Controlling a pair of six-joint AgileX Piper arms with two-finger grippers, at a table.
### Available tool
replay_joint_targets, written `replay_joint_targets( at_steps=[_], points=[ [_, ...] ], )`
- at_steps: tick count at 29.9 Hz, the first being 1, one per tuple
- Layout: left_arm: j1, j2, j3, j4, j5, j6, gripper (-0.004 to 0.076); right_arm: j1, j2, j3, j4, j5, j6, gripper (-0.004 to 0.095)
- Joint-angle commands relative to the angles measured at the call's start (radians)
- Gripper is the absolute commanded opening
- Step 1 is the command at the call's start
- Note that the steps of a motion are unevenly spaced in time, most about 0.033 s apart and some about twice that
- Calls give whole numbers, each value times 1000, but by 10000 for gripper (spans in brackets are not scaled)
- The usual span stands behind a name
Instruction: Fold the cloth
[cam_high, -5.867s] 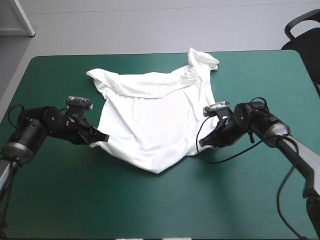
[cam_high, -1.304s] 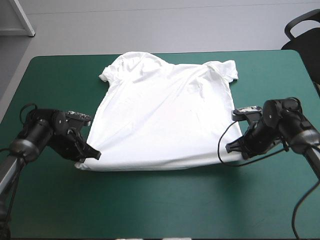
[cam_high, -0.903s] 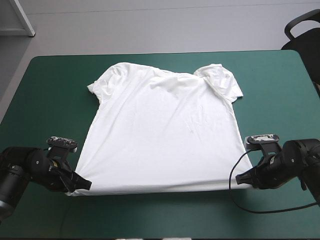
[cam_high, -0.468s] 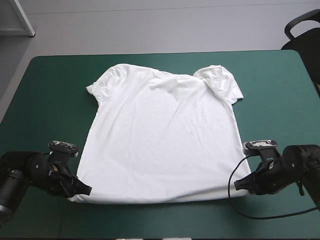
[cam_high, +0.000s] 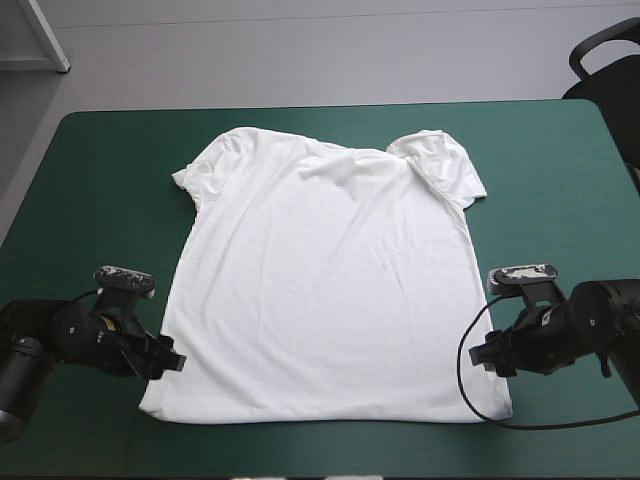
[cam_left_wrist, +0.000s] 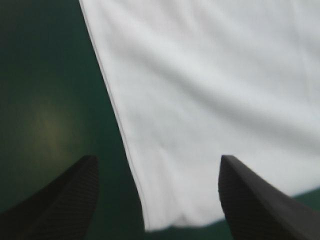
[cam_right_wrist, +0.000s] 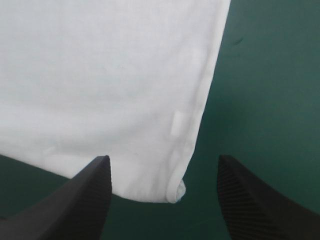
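So the teal-green table cover (cam_high: 100, 170) fills most of the high view, and the white short-sleeved T-shirt (cam_high: 320, 290) is now spread flat right in the middle of it. The big change: just before, both arms were clamped on the bottom corners and dragging the thing toward the lower edge of the frame. Now they've let go. The left gripper (cam_high: 168, 362), with its two broad black fin-shaped fingers, sits at the lower left with the fingers wide apart, just beside the side seam. The right gripper (cam_high: 483, 352) at the lower right is the same deal, spread and holding nothing. Both wrist views show the released hem (cam_high: 320, 418) lying between and ahead of the parted fingers. I'd say the flattening step is done and actual folding can start, probably with a fresh grab. Orientation-wise, the collar points at the top of the frame and the hem at the bottom, so the long axis runs top to bottom. The sleeves (cam_high: 195, 180) stick out toward the upper left and upper right, the right one a bit rumpled.
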Motion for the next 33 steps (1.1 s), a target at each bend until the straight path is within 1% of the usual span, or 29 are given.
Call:
replay_joint_targets(
  at_steps=[1,4,10,16,19,22,28,33],
  points=[
    [-3,18,-96,-17,-151,-33,504,-4,-17,-82,-23,-10,-13,590],
    [-2,101,-191,-1,-195,-51,504,-4,-17,-101,-43,-6,-10,590],
    [-2,349,-434,4,-206,-44,504,-4,-17,-103,-36,-6,-9,590],
    [-2,541,-585,-19,-250,-28,504,-4,-38,-103,-32,-6,-4,590],
    [-2,617,-624,-35,-297,-28,504,-4,-51,-103,-26,-6,-3,590],
    [8,677,-642,-29,-322,-30,504,-4,-73,-103,-16,-6,-3,590],
    [69,756,-645,-36,-310,-41,504,-4,-92,-103,-16,-6,-3,590],
    [87,798,-645,-47,-317,-21,504,-4,-88,-103,-16,-6,-3,590]
  ],
)
